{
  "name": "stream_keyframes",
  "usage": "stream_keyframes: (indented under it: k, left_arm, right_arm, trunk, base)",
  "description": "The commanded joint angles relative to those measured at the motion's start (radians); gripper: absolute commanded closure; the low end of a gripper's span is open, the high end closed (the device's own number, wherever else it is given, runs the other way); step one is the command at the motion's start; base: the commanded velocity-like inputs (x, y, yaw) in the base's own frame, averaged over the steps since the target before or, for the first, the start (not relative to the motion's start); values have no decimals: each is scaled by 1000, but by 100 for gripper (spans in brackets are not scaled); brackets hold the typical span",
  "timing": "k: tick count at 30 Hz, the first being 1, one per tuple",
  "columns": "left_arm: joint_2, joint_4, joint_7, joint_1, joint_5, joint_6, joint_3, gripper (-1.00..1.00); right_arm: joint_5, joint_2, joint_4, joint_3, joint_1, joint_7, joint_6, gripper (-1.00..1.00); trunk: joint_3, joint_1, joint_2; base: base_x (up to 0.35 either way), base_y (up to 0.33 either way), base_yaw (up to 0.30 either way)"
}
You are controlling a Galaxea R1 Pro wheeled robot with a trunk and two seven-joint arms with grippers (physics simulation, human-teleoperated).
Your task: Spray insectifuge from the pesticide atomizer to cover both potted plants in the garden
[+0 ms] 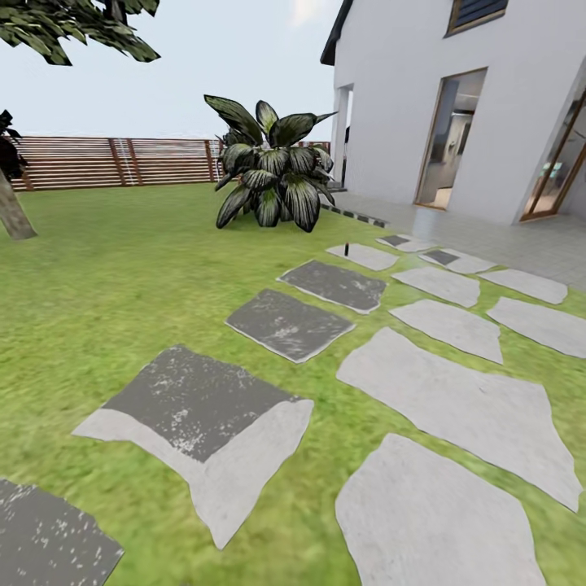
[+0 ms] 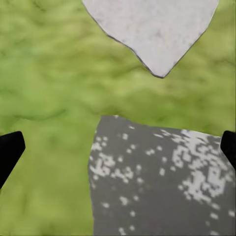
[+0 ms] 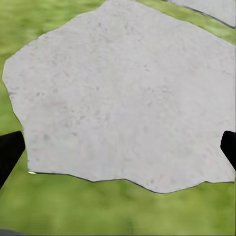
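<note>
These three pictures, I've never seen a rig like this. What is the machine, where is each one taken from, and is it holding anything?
These are simulator renders from a wheeled robot with two arms. The large picture comes from a camera on its head, looking forward and down across a lawn with grey stepping stones leading toward a white house. A big striped-leaf bush stands ahead, with a brown slatted fence behind it. A small dark upright object stands near the far stones; it may be the pesticide atomizer, but it is too small to tell.

The other two come from cameras near each gripper, looking down at the ground. The left gripper hangs over grass and a dark stone; the right gripper hangs over a pale stone. The black fingertips sit wide apart at the picture's sides, so both are open and hold nothing.
</note>
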Motion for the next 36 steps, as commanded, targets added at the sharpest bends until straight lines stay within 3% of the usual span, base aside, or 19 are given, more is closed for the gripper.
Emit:
stream_keyframes:
  k: [1,18,36]
  left_arm:
    - [0,1,0,0,1,-3,2,-100]
    - [1,1,0,0,1,-3,2,-100]
    - [1,1,0,0,1,-3,2,-100]
  right_arm:
    - [1,0,1,0,0,-2,-3,-100]
    - [1,0,1,0,0,-2,-3,-100]
    - [1,1,1,0,0,-2,-3,-100]
  trunk:
    - [-1,0,0]
    - [-1,0,0]
    - [-1,0,0]
  base:
    - [336,0,0]
    - [336,0,-208]
    - [336,0,-15]
